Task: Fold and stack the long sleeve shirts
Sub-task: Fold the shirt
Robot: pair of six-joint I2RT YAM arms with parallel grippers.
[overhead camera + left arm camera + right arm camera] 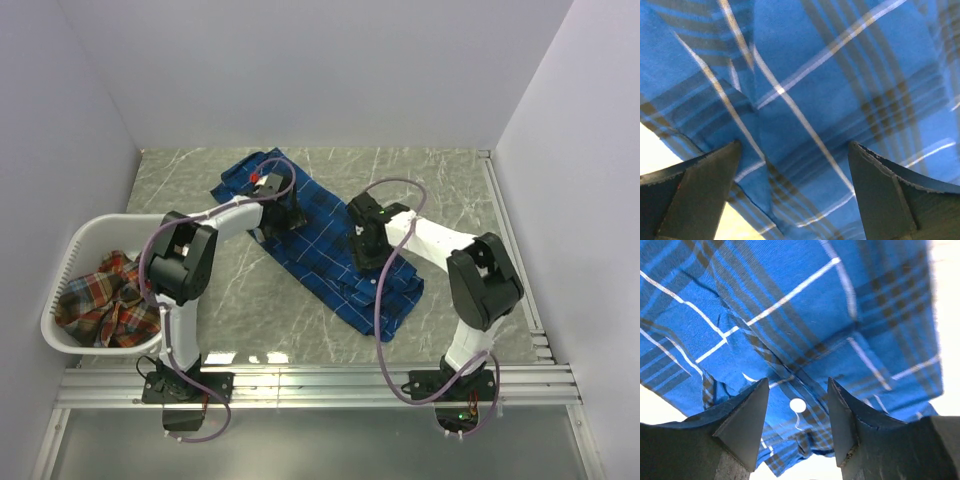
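While the overhead camera takes in the whole scene, it gives no clean look at either set of fingertips: both wrists sit right over them. Sleeves and collar of the blue shirt (pixel 322 222) are hard to pick out too, with the cloth bunched and doubled at its near end. Over at the left edge, in the white laundry basket (pixel 72 248), the red-orange shirt (pixel 100 300) is a crumpled heap, and the left arm (pixel 180 265) cuts across part of that basket. Up close, the wrist cameras show only patches of fabric, with washed-out pale tabletop (pixel 950 290) at the margins.

Now the shirt itself: royal blue plaid, crossed by thin white lines and darker bands. It's laid as a long diagonal strip across the middle of the grey marbled tabletop, running from far left to near right. Creases and an overlapping fold edge show in the left wrist view. In the right wrist view one white button (pixel 797 405) sits on a rumpled edge, right in the gap between the fingers.

Left arm reaches forward and to the right from its base, elbow high, wrist pointing down over the shirt's far half. The left end effector (pixel 795 150) is spread wide, nothing between the fingers, cloth just below. Right arm (pixel 485 280) bends leftward, wrist down over the shirt's middle. The right end effector (pixel 796 385) stands partly apart, close above the fabric, gripping nothing that I can see.
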